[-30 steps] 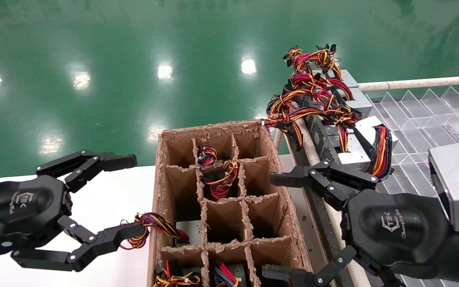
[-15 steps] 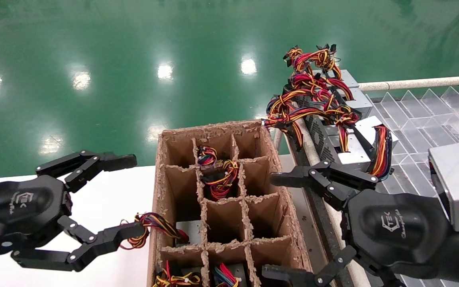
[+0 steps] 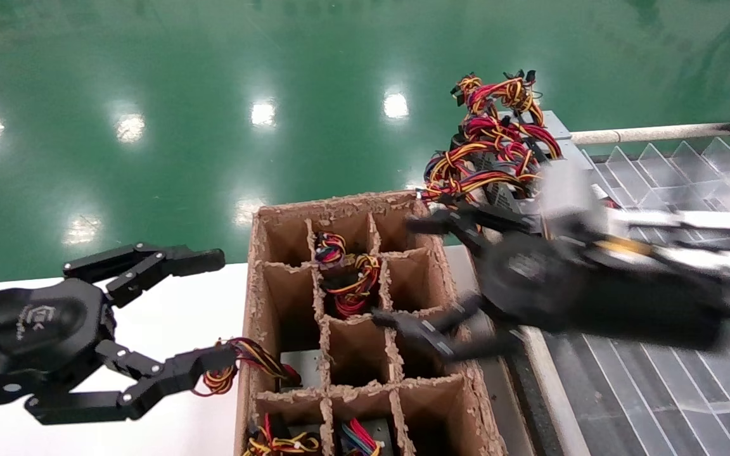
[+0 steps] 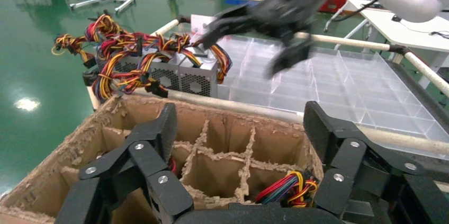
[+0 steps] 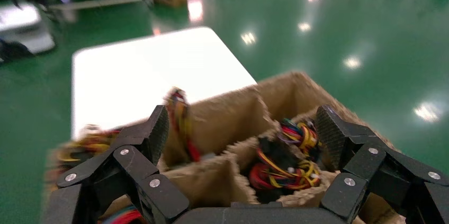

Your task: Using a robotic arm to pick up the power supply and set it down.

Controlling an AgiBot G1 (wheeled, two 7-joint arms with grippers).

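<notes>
Right gripper (image 3: 419, 275) spread wide, empty, over the cardboard crate (image 3: 257, 304); power supply (image 3: 346, 278) down in a middle cell (wires showing). Left gripper (image 3: 216, 310) open beside the crate.

Robotic arm (image 3: 412, 270) open over box; power supply (image 3: 344, 272) in cell.

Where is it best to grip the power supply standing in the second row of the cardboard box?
Probably from straight above: the power supply sits deep in a narrow cell of the cardboard box, walled on every side. Only its wire bundle shows, so the open right gripper should take hold of that.
</notes>
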